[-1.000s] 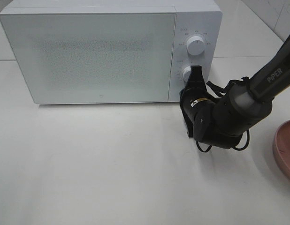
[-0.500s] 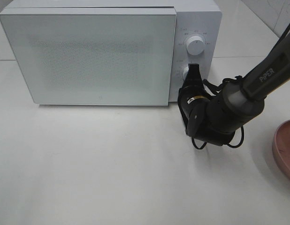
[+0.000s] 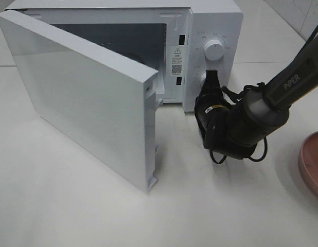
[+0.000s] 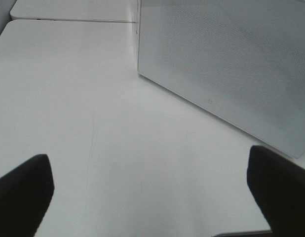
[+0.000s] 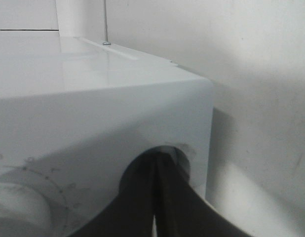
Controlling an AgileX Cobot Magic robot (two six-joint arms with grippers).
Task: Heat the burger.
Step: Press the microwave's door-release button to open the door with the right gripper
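The boxy white microwave (image 3: 215,20) sits on the pale tabletop (image 3: 71,216), and its broad frosted door (image 3: 82,98) stands wide open, jutting across the left side. We judge the risk lies there: an arm bringing food in could knock that door. The black right arm (image 3: 251,121) comes in from the right, wrist turned toward the control panel. The round pink plate (image 3: 314,159) nearby is cut off, and the burger shows in none of the 3 views. The left gripper (image 4: 152,197) hovers spread wide and empty. The right gripper (image 3: 211,77) is pinched together on nothing, tips at the small white lower knob (image 3: 202,78).
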